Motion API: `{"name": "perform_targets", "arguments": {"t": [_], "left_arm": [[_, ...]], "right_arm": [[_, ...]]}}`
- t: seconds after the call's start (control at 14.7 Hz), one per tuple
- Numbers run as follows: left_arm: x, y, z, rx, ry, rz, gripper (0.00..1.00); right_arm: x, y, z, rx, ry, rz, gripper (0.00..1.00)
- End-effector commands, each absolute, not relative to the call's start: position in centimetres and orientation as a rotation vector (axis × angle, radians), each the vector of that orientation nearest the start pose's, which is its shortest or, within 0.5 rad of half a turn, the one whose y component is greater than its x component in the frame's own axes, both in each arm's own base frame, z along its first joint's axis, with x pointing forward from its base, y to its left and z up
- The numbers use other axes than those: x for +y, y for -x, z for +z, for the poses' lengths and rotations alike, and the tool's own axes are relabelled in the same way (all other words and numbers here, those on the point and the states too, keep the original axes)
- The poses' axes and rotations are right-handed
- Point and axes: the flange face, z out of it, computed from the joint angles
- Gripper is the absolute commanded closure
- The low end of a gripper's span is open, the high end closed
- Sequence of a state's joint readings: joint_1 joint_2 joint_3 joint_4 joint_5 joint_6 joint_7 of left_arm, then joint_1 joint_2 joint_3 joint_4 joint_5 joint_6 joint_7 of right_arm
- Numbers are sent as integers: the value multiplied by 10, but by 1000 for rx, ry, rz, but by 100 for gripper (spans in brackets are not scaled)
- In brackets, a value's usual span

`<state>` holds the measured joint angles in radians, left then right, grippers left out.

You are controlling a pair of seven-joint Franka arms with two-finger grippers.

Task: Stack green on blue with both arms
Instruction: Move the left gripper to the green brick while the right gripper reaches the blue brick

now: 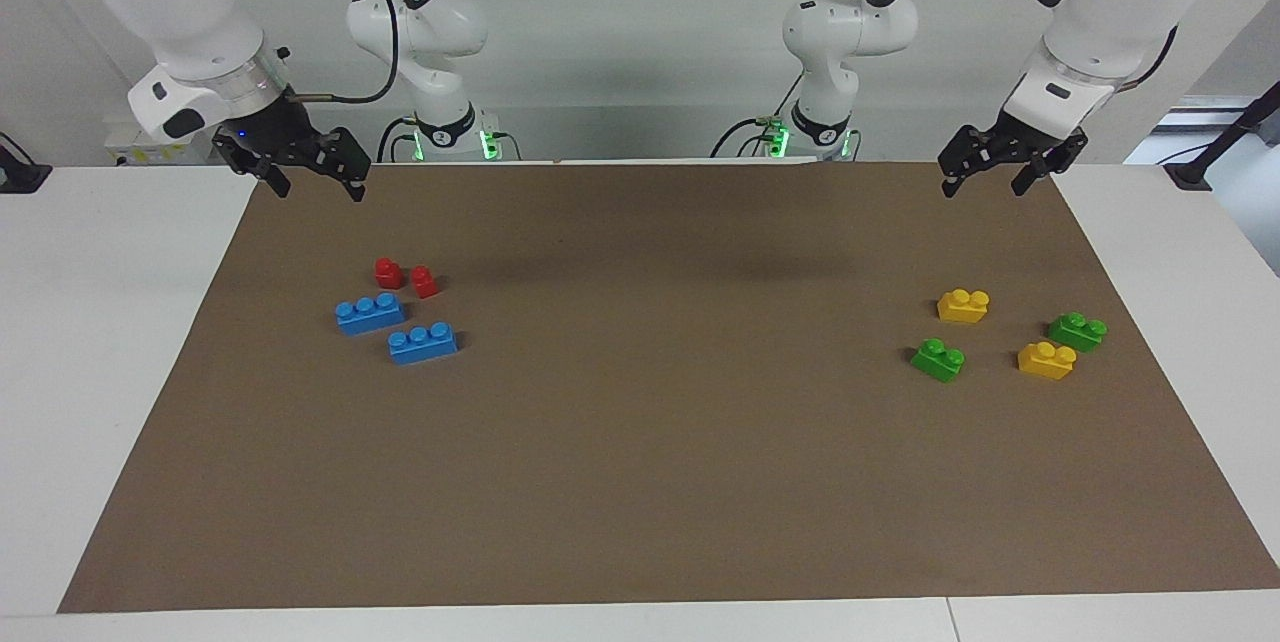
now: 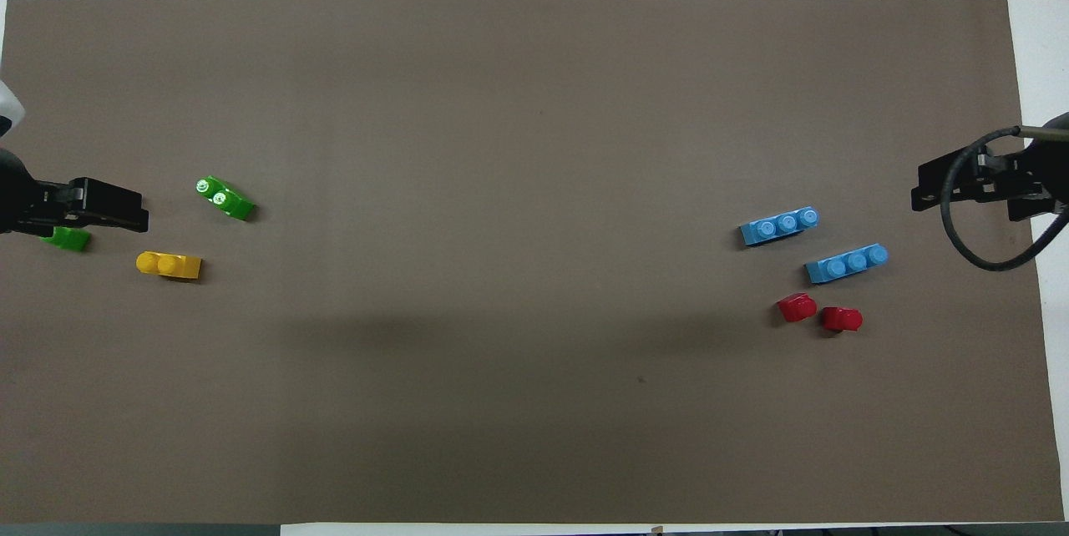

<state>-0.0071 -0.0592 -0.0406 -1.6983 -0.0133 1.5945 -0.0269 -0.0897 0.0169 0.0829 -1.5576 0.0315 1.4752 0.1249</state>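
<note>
On the worktop (image 1: 640, 522) toward the left arm's end, well apart from the blue brick (image 1: 423, 342), the green brick (image 1: 937, 360) lies farther from the robots than the raised left end effector (image 1: 1000, 184), fingers apart like the right end effector (image 1: 315, 184).

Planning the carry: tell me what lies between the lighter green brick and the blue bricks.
Nothing: in both views the mat is bare between the green brick and the closest blue brick.
</note>
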Motion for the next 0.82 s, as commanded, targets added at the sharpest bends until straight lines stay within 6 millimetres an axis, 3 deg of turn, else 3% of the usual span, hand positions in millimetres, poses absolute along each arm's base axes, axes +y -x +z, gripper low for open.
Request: {"name": "perform_targets", "arguments": {"t": [0.0,0.41,0.75], "left_arm": [[-27,-535,581,-84,3135,48,0],[-19,-552,541,-421,3144,40,0],[3,-578,505,-750,3139,32,0]], "right_arm": [[-4,-546,612,163,3131,133,0],[-12,-553,601,214,3126,70,0],[-27,-584,562,529,3066,56,0]]}}
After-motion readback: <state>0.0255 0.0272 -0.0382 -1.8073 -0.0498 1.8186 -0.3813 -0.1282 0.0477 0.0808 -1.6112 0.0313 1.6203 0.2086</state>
